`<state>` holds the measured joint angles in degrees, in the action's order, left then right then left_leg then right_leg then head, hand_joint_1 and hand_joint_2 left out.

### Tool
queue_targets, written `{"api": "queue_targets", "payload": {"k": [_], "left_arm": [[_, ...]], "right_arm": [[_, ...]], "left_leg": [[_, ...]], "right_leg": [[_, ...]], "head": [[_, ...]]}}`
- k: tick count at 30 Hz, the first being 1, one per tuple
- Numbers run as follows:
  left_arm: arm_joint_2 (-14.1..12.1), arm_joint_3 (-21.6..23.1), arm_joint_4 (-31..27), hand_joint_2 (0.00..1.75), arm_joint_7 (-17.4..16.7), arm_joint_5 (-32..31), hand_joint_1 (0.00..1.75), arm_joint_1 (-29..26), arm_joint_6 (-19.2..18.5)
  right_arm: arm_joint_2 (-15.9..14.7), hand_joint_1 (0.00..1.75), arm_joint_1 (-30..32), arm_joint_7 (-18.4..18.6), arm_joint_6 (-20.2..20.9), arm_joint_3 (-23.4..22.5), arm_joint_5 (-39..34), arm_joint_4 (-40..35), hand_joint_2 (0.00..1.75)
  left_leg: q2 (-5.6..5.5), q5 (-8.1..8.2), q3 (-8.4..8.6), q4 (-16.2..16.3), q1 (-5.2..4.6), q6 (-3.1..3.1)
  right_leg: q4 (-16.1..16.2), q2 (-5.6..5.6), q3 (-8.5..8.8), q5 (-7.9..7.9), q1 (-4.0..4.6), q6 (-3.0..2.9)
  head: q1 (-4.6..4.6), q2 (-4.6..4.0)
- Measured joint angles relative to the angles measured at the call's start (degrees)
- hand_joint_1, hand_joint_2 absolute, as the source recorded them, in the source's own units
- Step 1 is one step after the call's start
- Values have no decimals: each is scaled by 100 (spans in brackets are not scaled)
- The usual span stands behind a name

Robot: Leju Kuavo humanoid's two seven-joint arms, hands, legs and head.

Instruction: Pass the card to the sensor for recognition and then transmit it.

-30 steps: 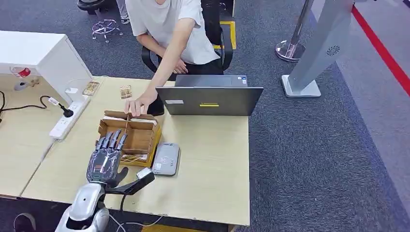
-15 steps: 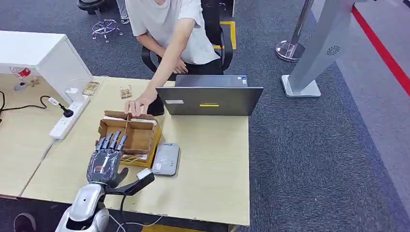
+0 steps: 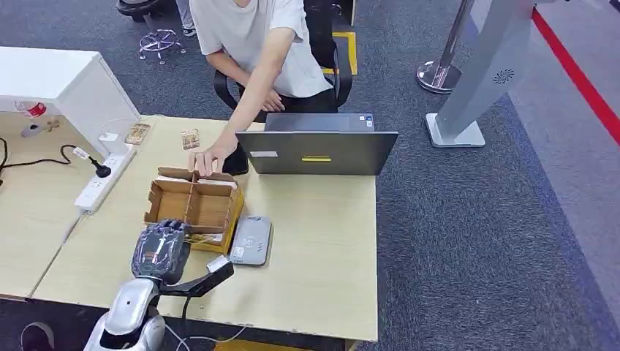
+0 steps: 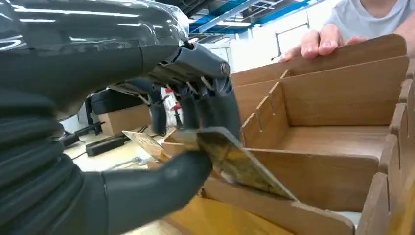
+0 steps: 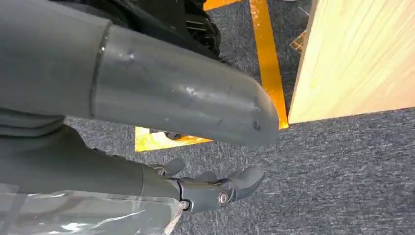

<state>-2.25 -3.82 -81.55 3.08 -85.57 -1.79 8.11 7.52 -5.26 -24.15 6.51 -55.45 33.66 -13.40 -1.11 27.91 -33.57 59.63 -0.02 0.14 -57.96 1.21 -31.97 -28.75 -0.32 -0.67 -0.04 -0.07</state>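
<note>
Pinching a card (image 4: 235,164) between thumb and fingers, the robot's left hand (image 3: 159,250) holds it at the near edge of the divided cardboard box (image 3: 208,208). Next move, likely: finish closing the grip on the card, still at the box. A person's hand (image 3: 208,159) steadies the box's far wall. The right hand (image 5: 215,191) hangs loosely open, empty.
</note>
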Motion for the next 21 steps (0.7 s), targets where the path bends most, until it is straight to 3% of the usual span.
{"api": "queue_targets", "payload": {"k": [21], "left_arm": [[-55,0,0,175,2,107,175,15,-55]], "right_arm": [[0,0,1,0,0,-48,44,0,0]], "left_leg": [[2,0,1,0,0,0]], "right_leg": [[0,2,0,0,0,0]], "head": [[-2,0]]}}
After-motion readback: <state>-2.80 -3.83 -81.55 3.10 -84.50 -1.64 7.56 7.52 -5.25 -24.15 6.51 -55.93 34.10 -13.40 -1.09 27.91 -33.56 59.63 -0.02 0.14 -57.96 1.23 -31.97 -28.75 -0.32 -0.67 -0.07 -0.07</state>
